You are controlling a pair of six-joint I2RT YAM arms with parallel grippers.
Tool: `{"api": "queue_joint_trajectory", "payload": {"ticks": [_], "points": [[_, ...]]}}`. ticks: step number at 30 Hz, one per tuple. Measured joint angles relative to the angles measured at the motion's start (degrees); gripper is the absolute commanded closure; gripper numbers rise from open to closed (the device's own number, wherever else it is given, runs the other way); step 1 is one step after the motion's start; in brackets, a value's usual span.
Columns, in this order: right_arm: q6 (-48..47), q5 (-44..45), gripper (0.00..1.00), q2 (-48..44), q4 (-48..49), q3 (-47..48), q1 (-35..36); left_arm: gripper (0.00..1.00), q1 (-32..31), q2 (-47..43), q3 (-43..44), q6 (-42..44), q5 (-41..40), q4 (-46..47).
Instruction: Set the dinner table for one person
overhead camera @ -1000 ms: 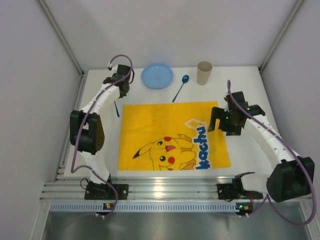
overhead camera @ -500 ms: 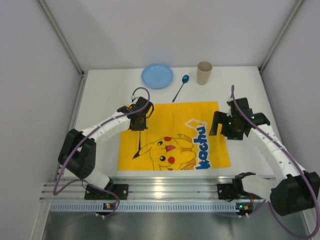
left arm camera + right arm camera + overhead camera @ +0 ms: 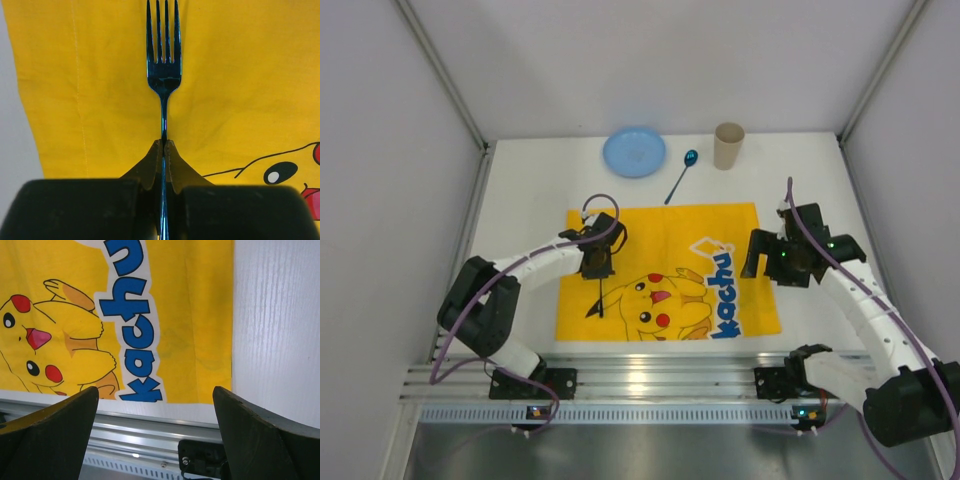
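The white dinner table (image 3: pixel 520 200) carries a yellow Pikachu mat (image 3: pixel 660 240). My left gripper (image 3: pixel 597 262) is shut on the handle of a dark blue fork (image 3: pixel 601 300) and holds it over the mat's left part. In the left wrist view the fork (image 3: pixel 163 75) points its tines away from the gripper (image 3: pixel 164 142), above the yellow cloth (image 3: pixel 240 75). My right gripper (image 3: pixel 770 262) is open and empty over the mat's right edge. In the right wrist view its wide-apart fingers (image 3: pixel 50 430) frame the mat (image 3: pixel 200 315) and bare table (image 3: pixel 275 315).
A light blue plate (image 3: pixel 634 152), a blue spoon (image 3: pixel 680 175) and a beige cup (image 3: pixel 728 146) stand along the far edge. The silver rail (image 3: pixel 650 380) runs along the near edge. White walls close in both sides.
My left gripper has carried the fork from the table's far left onto the mat's left part, then a little nearer. My right arm has drifted slightly toward the near right.
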Motion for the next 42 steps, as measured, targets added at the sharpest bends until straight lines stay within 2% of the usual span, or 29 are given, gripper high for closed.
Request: {"api": "queue_joint_trajectory", "payload": {"ticks": [5, 7, 12, 13, 15, 20, 23, 27, 33, 37, 39, 42], "points": [[0.00, 0.04, 0.02, 0.00, -0.50, 0.04, 0.00, 1.00, 0.00, 0.63, -0.04, 0.00, -0.17, 0.68], [0.02, 0.04, 0.02, 0.04, -0.57, 0.04, 0.00, 0.95, 0.00, 0.61, -0.09, 0.04, -0.22, 0.74], [0.68, 0.07, 0.02, 0.57, -0.55, 0.13, 0.00, 0.71, 0.00, 0.31, -0.11, 1.14, -0.63, 0.61], [0.98, 0.07, 0.02, 0.90, -0.52, 0.22, 0.00, 0.61, 0.00, 0.04, -0.11, 1.42, -0.72, 0.55], [1.46, -0.04, 0.02, 1.84, -0.48, 0.85, 0.00, 0.51, 0.00, -0.72, -0.04, 2.03, -0.98, 0.26], [2.62, -1.29, 0.01, 7.65, 0.50, 6.73, 0.11, 0.45, 0.00, -2.95, 2.23, 3.06, -1.27, -1.88], [3.19, -2.36, 0.01, 13.73, 2.21, 13.79, 0.74, 0.43, 0.00, -4.33, 5.33, 3.74, -1.25, -3.50], [3.91, -3.43, 0.01, 24.87, 3.93, 27.47, 2.23, 0.32, 0.00, -5.57, 9.99, 4.85, -0.74, -4.79], [4.42, -3.08, 0.01, 48.65, 4.26, 56.54, 5.33, 0.12, 0.02, -8.70, 12.83, 5.86, 2.67, -6.12], [6.12, -2.43, 0.02, 62.82, 4.50, 71.95, 6.25, 0.05, 0.17, -11.17, 13.14, 6.10, 5.07, -7.41], [7.63, -1.92, 0.02, 68.30, 4.81, 75.93, 6.45, 0.05, 0.31, -11.80, 13.90, 6.32, 6.60, -7.96], [10.05, -1.40, 0.02, 74.34, 6.32, 76.67, 6.51, 0.05, 0.52, -12.33, 14.91, 7.17, 8.07, -8.22]]}}
